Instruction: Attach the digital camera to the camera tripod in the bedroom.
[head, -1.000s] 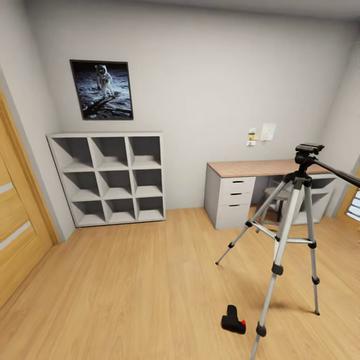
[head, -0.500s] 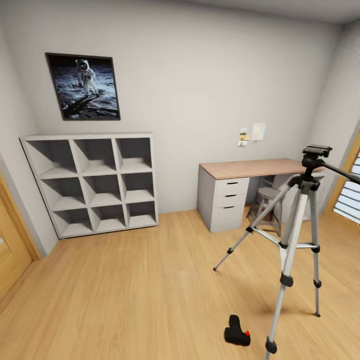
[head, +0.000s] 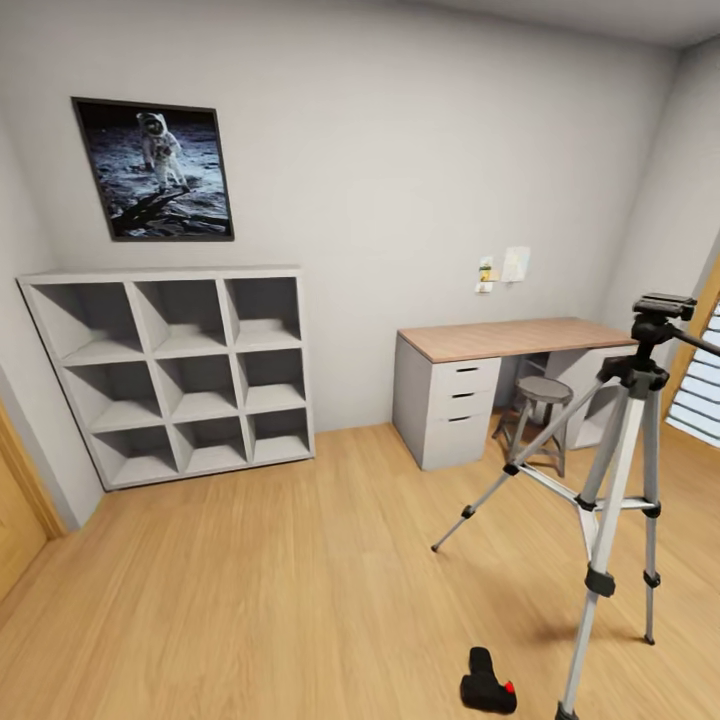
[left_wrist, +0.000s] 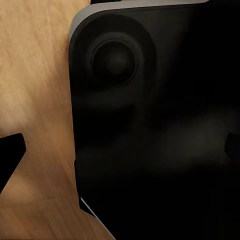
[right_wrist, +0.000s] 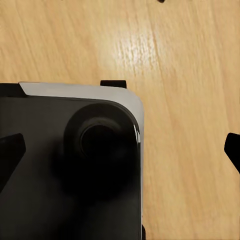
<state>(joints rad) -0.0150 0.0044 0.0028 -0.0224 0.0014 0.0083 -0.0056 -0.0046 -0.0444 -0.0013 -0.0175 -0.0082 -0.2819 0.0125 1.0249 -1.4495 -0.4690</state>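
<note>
Black against the pale planks, the digital camera (head: 488, 683) lies on the wood floor (head: 280, 600) at the near edge of the head view, red button showing, just beside the nearest foot of the camera tripod (head: 622, 480); neither arm reaches into that view. In the left wrist view the left hand (left_wrist: 120, 150) shows a dark fingertip at either edge of the picture, spread wide with nothing between them, above a black part of the robot's own body and the floor; the right hand (right_wrist: 120, 150) is likewise wide open and empty over the planks. The tripod stands upright on its three spread legs, its black head bare, its long handle running off toward the window side. Farther off stand a round stool (head: 542, 400) tucked by the wood-topped counter (head: 510, 338) with its drawers, a grey cube shelf (head: 175, 370) against the far wall, and an astronaut picture (head: 155, 168) above it.

Over the last second the whole view has swung: the shelf and picture have slid leftward, the door frame has nearly left the picture, and camera and tripod sit lower and further right; that reads as the robot turning and rolling in, not the things moving. My judgement: the approach is not finished, and the pick-up has not begun.
</note>
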